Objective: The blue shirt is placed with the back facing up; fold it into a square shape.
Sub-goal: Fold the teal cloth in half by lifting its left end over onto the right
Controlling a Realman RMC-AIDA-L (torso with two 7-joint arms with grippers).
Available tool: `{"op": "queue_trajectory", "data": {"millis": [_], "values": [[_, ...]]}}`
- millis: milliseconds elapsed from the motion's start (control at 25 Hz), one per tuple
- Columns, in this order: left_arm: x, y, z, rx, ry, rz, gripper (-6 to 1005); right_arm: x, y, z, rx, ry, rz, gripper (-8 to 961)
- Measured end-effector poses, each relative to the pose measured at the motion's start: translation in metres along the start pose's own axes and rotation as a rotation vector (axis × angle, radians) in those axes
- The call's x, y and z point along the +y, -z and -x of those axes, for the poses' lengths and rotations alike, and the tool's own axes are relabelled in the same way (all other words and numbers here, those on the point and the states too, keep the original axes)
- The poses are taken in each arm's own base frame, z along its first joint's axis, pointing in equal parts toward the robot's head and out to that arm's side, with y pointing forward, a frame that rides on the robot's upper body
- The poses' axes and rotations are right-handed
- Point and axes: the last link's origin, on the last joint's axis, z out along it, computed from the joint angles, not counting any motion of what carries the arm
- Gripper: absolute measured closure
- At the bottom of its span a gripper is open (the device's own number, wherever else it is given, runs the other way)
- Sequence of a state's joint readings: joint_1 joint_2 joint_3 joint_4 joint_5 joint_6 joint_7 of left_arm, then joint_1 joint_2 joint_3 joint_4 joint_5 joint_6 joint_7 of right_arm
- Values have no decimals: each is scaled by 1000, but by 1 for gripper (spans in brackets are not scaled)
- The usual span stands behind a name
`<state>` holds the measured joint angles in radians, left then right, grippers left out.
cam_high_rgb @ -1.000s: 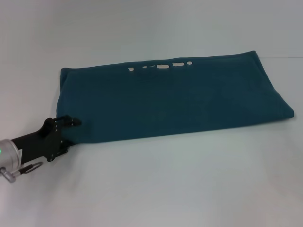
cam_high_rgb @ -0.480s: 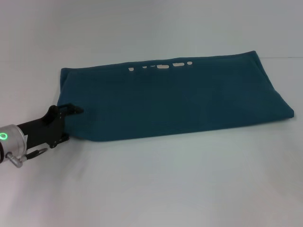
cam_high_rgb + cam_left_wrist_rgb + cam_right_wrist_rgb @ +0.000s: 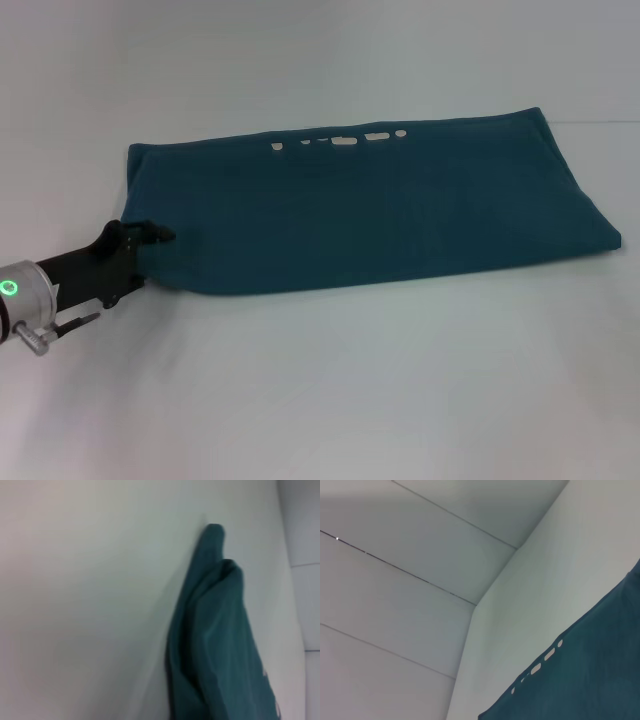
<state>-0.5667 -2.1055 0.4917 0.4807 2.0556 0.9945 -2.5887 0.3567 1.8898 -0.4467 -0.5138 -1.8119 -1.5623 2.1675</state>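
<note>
1. Head view: one large dark teal-blue cotton shirt [image 3: 365, 205] lies flat on one white table [image 3: 330, 400], already folded into a long band, with bits of white lettering [image 3: 340, 140] peeking at its far edge. One gripper shows, the black left gripper [image 3: 135, 258], at the band's near-left corner. The cloth runs away from the fingertips toward the robot's right. One upper finger [image 3: 150, 233] lies on top of the fabric; the lower finger is hidden, but the fingers are still apart, not yet clamped on the corner.
2. Left wrist view: shirt edge [image 3: 210, 630] seen end-on, several layers stacked and bulging, just ahead of the camera; own fingers not visible.
3. Right wrist view: only the shirt's far edge with lettering [image 3: 542, 660], the table and the white walls behind it; the right gripper is not in any picture, apparently parked.
4. Handling, as a judgement: light, soft and limp, not fragile, and it sags when lifted. Layers can slip apart, so pinch all layers at a corner. The band still needs folding end over end for a square.
</note>
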Motion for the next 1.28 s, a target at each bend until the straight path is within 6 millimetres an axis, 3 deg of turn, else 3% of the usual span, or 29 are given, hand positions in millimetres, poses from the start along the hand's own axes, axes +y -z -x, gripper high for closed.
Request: {"op": "queue_trajectory", "data": {"millis": [160, 600, 800, 1280], "values": [[1, 0, 0, 3, -40, 8, 595, -1, 2, -1, -2, -4, -3, 145], [2, 1, 1, -2, -53, 16, 819, -2, 5, -1, -10, -11, -4, 145], [4, 2, 0, -13, -61, 27, 991, -2, 4, -1, -11, -10, -5, 145], [13, 14, -9, -35, -160, 56, 991, -3, 5, -1, -9, -12, -17, 145]]}}
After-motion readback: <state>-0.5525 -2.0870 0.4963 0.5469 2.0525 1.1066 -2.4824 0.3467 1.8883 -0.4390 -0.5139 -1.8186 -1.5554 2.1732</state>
